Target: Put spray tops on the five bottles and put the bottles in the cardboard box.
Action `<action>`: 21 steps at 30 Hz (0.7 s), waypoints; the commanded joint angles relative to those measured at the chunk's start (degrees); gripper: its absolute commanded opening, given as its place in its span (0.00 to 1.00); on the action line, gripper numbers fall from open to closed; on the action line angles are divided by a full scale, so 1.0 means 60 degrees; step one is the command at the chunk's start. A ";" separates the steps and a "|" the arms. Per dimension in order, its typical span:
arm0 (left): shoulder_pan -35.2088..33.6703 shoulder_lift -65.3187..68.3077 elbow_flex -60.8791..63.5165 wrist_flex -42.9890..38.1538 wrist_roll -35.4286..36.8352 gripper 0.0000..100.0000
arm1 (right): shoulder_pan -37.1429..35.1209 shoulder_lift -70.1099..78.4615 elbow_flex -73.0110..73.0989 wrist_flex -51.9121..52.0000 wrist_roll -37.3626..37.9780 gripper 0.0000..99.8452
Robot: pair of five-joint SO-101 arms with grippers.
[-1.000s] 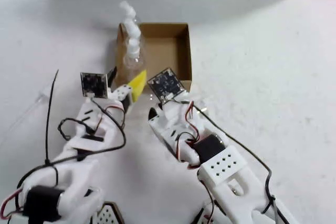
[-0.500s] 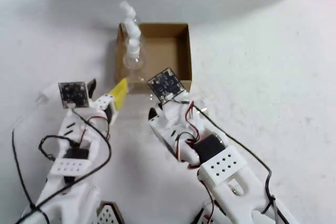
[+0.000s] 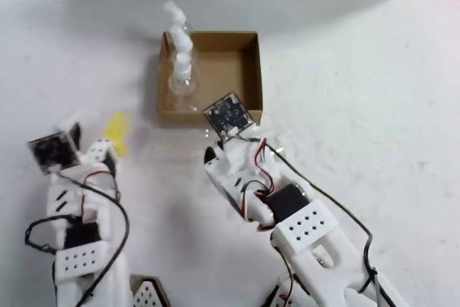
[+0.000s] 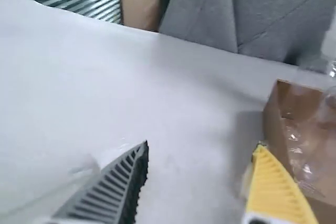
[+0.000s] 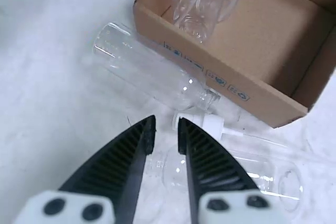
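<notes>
Right arm here. My right pincer (image 5: 165, 127) is open just a crack with nothing in it, hanging over the tabletop (image 5: 42, 77) outside the box (image 5: 231, 90), on the arms' side. The spray top (image 5: 202, 121) lies flat between my tips and that box wall, its tube trailing along the wall. A bare bottle (image 5: 152, 74) lies beside the same wall, long axis roughly parallel to it, neck end pointing at the top and nearly touching. A second bottle (image 5: 247, 169) lies farther from the box, under my jaws. My left pincer (image 4: 202, 148) is wide apart, empty, well off to the box's side. So I reckon the top's the right arm's grab.
</notes>
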 commanded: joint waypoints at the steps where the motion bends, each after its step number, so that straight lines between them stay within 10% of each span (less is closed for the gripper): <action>1: -0.1179 -0.1077 0.0015 0.1114 -0.0103 0.29 | 0.0081 -0.0095 -0.0498 -0.0198 0.0103 0.05; 11: -0.1531 -0.1429 0.0015 0.4044 -0.0088 0.29 | 0.0066 -0.0095 -0.0498 -0.0198 0.0088 0.05; 21: -0.1502 -0.1414 0.0015 0.4220 -0.0103 0.28 | 0.0022 -0.0081 -0.0498 -0.0198 0.0088 0.05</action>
